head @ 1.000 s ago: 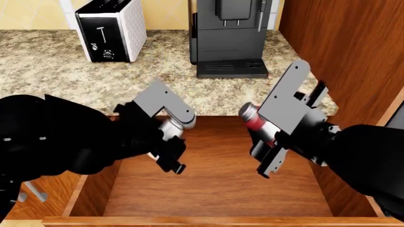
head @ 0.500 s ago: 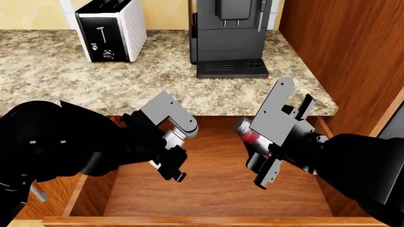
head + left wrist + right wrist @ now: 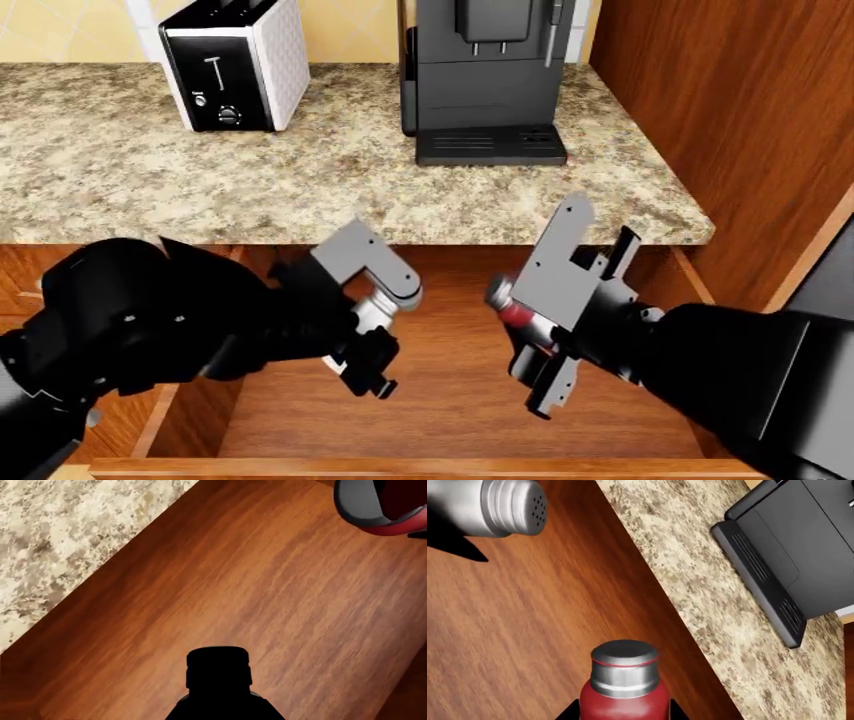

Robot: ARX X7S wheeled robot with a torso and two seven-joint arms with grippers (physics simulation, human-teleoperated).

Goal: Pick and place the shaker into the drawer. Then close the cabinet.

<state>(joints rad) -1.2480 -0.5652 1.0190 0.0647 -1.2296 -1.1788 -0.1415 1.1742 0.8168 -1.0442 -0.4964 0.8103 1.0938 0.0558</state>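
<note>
R gripper (image 3: 534, 345): clamped on red shaker (image 3: 622, 690), over open drawer (image 3: 454, 400).
L gripper (image 3: 374, 345): pinching silver-capped shaker (image 3: 504, 505), also above drawer.
Writing: none legible on toaster (image 3: 238, 62), coffee machine (image 3: 487, 75).

A red shaker (image 3: 622, 700) with a silver cap hangs over the drawer (image 3: 527, 630) floor near the granite bench (image 3: 714, 610) edge, a silver perforated shaker (image 3: 497, 507) well apart.
</note>
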